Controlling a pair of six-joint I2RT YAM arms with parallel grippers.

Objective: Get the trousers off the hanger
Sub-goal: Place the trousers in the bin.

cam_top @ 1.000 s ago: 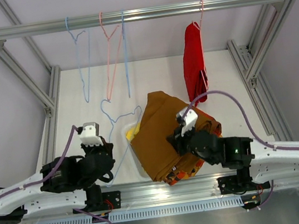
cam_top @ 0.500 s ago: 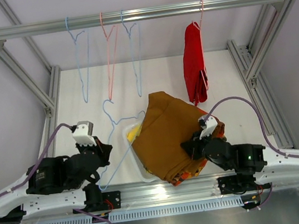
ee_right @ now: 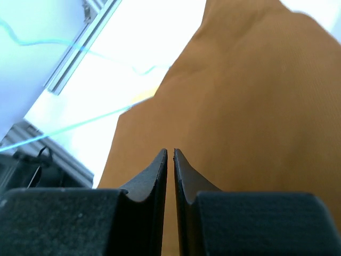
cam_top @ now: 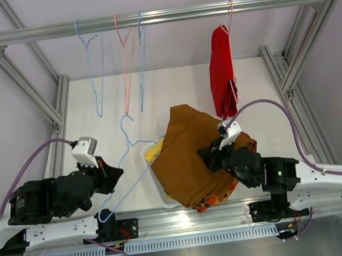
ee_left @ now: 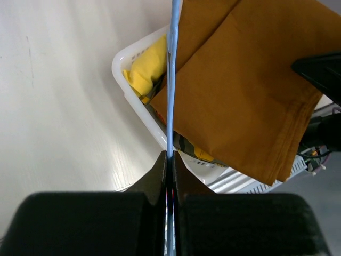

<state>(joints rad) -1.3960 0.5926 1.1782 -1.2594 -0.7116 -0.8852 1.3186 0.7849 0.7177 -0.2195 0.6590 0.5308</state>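
My left gripper point(cam_top: 112, 172) is shut on the wire of an empty light-blue hanger point(cam_top: 135, 135), holding it left of the basket; the wrist view shows the wire point(ee_left: 171, 80) pinched between the jaws point(ee_left: 170, 159). The brown trousers point(cam_top: 188, 154) lie on top of the pile in the white mesh basket point(cam_top: 154, 172). Yellow trousers point(cam_top: 155, 149) show at its left, camouflage ones point(ee_left: 189, 146) under the brown, and orange-red patterned ones point(cam_top: 222, 191) at the near edge. The red trousers point(cam_top: 222, 82) hang on a pink hanger on the rail. My right gripper point(cam_top: 209, 159) is shut and empty just above the brown trousers point(ee_right: 240, 106).
Three empty hangers, blue point(cam_top: 92, 69), pink point(cam_top: 124, 64) and blue point(cam_top: 141, 58), hang from the metal rail point(cam_top: 161, 17) at the back. Frame posts stand at both sides. A metal bar point(cam_top: 190, 215) runs along the near edge.
My left arm has drawn back to the left and nearer with the blue hanger. My right gripper has shifted over the brown trousers. The right blue hanger on the rail is swinging.
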